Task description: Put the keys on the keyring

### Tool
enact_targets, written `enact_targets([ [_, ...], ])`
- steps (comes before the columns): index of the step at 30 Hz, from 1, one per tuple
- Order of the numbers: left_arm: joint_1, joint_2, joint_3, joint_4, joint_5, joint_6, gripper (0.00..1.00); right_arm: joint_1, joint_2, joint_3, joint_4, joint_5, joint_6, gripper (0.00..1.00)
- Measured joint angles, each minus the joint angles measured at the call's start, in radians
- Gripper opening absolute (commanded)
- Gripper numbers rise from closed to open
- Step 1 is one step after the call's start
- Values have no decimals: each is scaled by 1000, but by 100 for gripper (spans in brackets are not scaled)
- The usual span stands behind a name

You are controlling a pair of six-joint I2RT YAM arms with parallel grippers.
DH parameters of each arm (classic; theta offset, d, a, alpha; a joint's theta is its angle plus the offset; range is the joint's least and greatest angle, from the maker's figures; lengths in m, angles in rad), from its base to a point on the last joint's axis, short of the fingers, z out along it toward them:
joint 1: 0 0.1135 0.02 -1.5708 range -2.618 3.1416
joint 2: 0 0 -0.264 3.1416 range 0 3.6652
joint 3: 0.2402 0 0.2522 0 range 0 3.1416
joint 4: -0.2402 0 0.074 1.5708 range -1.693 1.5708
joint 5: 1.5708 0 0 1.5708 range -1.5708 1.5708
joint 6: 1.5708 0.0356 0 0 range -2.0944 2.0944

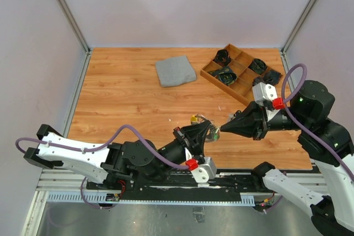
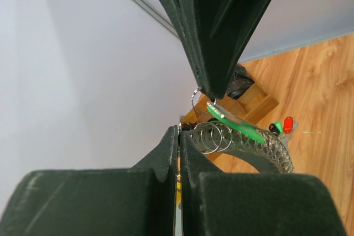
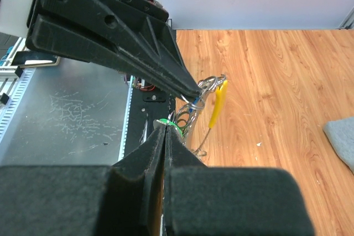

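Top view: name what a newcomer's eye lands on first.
The left jaws and right jaws, shut, meet tip to tip above the table's near middle, holding the keyring, green key and yellow key between them. Farther back lie a grey cloth and a wooden tray.
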Motion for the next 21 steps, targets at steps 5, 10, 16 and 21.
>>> enact_targets([
  [5, 0, 11, 0, 0, 0, 0, 1, 15, 0, -26, 60, 0, 31, 1],
  [10, 0, 18, 0, 0, 0, -1, 1, 18, -1, -40, 92, 1, 52, 1],
  [16, -1, 18, 0, 1, 0, -3, 0, 18, -4, -41, 92, 10, 55, 1],
  [21, -1, 18, 0, 2, 1, -5, 0, 18, -10, -41, 92, 29, 55, 0],
])
